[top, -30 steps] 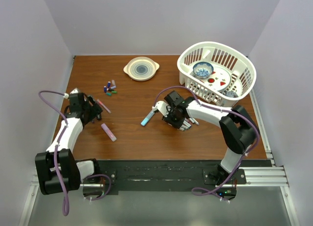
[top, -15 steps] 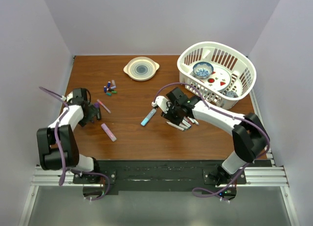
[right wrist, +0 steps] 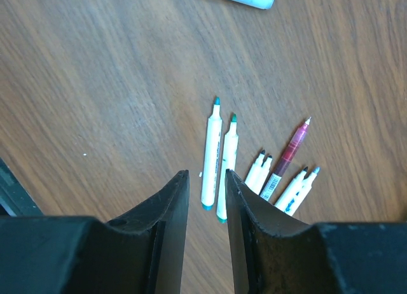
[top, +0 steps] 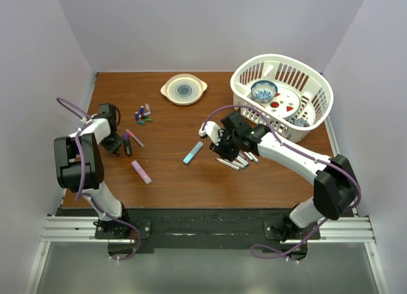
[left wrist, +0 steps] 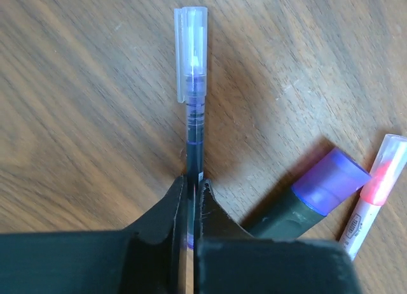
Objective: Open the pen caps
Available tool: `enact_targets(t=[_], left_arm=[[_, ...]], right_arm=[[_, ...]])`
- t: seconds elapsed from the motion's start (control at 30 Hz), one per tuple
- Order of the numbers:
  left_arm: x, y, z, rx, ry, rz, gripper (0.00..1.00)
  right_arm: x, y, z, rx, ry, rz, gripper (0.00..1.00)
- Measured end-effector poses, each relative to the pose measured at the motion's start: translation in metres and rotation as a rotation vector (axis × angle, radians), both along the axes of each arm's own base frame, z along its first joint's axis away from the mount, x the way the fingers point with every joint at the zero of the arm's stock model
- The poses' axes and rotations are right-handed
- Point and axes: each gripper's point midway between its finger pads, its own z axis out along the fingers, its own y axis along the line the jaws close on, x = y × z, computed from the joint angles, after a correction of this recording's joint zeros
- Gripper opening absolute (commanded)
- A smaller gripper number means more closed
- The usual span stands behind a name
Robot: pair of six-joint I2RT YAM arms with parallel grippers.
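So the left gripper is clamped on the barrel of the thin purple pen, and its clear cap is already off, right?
Not quite. The clear cap is still on the end of the thin purple pen, as the left wrist view shows. The rest holds: the left gripper is clamped on its barrel.

A cream round two-handled dish sits at the back of the brown wooden counter. Right of it stands a white slatted plastic basket with a small patterned bowl inside. Small loose plastic pen caps lie left of the dish, slightly nearer. Uncapped white pens lie nearer and right of it; a thin purple pen, nearer and far left.
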Motion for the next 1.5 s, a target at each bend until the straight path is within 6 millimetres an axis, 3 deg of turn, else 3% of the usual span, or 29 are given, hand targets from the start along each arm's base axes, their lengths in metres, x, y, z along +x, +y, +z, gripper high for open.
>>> enact_targets(t=[0.17,0.23,0.33,0.43,0.5,0.57,0.6,0.7,0.77,0.87,1.0,1.1,1.3,1.5], left_arm=[[-0.004,0.002,0.005,0.012,0.005,0.005,0.0],[-0.009,0.001,0.015,0.017,-0.013,0.001,0.0],[-0.003,-0.003,0.061,0.018,-0.17,-0.035,0.0],[0.008,-0.026,0.119,-0.037,-0.463,-0.156,0.0],[0.013,-0.058,0.157,-0.112,-0.722,-0.306,0.0],[0.009,-0.101,0.181,-0.224,-0.937,-0.479,0.0],[0.007,-0.118,0.184,-0.272,-0.982,-0.542,0.0],[0.001,-0.174,0.181,-0.448,-1.052,-0.719,0.0],[-0.012,-0.216,0.174,-0.572,-1.056,-0.822,0.0],[-0.029,-0.25,0.181,-0.672,-1.098,-0.91,0.0],[-0.044,-0.275,0.201,-0.754,-1.205,-0.945,0.0],[-0.054,-0.291,0.206,-0.817,-1.239,-0.947,0.0],[-0.067,-0.32,0.206,-0.903,-1.238,-0.971,0.0],[-0.072,-0.337,0.194,-0.928,-1.205,-0.987,0.0]], right_arm=[[-0.003,0.002,0.006,0.025,-0.001,0.014,0.36],[-0.007,0.004,0.01,0.047,0.001,0.028,0.37],[-0.013,0.008,0.019,0.089,0.003,0.052,0.37],[-0.018,0.012,0.032,0.149,-0.002,0.078,0.4],[-0.021,0.014,0.042,0.199,-0.006,0.092,0.48],[-0.023,0.016,0.054,0.255,-0.017,0.101,0.54],[-0.025,0.019,0.061,0.289,-0.019,0.106,0.64],[-0.026,0.03,0.078,0.388,-0.002,0.117,0.79],[-0.026,0.046,0.091,0.481,0.067,0.129,0.83],[-0.023,0.075,0.102,0.613,0.2,0.142,0.84],[-0.021,0.107,0.096,0.767,0.43,0.07,0.83],[-0.021,0.114,0.085,0.801,0.524,0.012,0.82],[-0.017,0.117,0.099,0.87,0.56,-0.025,0.74],[0.001,0.096,0.124,0.974,0.534,-0.082,0.63]])
